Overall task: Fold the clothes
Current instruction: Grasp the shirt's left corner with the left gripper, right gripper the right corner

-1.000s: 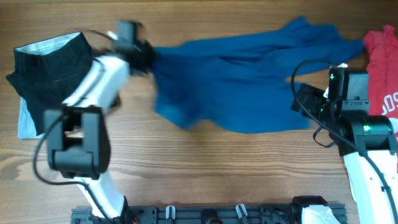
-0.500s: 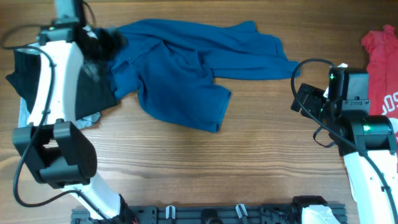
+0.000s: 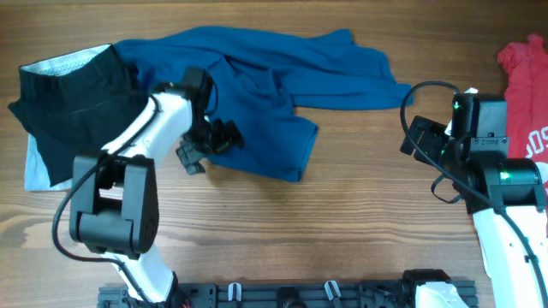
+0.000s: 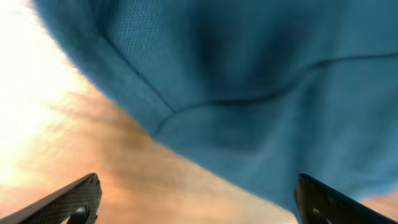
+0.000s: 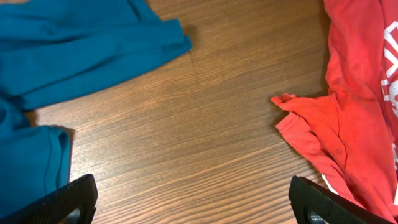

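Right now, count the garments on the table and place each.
3. The blue shirt lies top centre, the black garment at the left, the red T-shirt at the right edge. Pale cloth beneath the black one may be another.

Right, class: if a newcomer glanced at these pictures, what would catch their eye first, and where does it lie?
The rumpled deep-blue shirt sprawls across the upper middle of the wooden table, with the left end effector open over its lower left edge. A black garment lies at the far left, and a red T-shirt at the far right edge.
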You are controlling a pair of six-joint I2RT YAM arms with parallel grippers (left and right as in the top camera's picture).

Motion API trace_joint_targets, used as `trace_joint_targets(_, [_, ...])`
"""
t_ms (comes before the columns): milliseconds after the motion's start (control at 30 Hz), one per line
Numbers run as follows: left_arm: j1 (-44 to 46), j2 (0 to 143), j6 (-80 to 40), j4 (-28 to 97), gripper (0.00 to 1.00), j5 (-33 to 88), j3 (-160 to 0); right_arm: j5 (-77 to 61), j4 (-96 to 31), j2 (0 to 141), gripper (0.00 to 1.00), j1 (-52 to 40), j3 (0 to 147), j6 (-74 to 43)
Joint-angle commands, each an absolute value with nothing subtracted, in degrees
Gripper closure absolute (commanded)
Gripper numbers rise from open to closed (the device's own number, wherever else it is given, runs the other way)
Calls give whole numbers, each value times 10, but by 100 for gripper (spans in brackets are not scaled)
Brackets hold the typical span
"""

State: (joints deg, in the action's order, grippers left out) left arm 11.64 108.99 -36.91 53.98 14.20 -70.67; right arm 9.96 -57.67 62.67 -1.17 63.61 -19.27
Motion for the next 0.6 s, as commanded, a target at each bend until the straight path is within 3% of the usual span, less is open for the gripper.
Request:
trace_joint_targets(0, [130,1096,-415,454,0,135,-643,105,-577,636,0,-9,633,-195])
trace_joint_targets(233, [162,1096,-455,356,0,141,-594,105,-577,645,0,-9,633,-195])
trace_joint_targets(433, [179,1096,-490,351,11,141,-592,105,-577,647,0,-9,633,-195])
trace_joint_targets(567, [180,1096,-522,378,10,149,-592,105,-577,647,0,-9,633,-195])
